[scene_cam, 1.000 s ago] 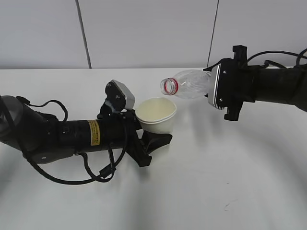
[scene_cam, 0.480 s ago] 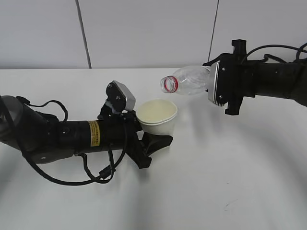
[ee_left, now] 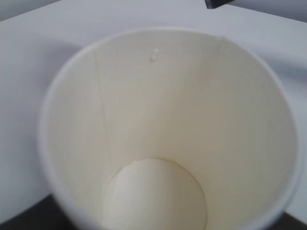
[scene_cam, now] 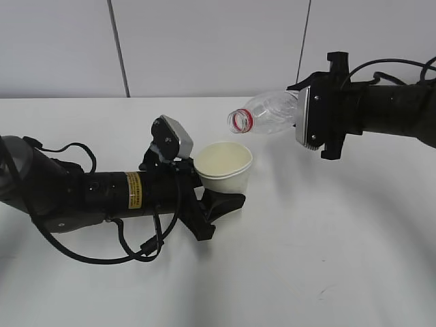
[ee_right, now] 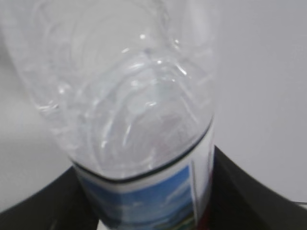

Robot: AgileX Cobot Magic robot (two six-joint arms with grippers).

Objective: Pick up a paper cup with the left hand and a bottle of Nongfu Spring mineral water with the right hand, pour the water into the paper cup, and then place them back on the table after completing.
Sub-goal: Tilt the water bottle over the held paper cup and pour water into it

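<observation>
Water is not visible in the paper cup [ee_left: 158, 143]; my hands hold cup and bottle [scene_cam: 269, 117].
If I tilt more, the stream may miss the rim, because the mouth is beside it.

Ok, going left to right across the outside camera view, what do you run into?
Left arm → its grey camera block → paper cup → bottle, mouth with red ring pointing left → right gripper clamped on the bottle → right arm. All over the white table.
</observation>
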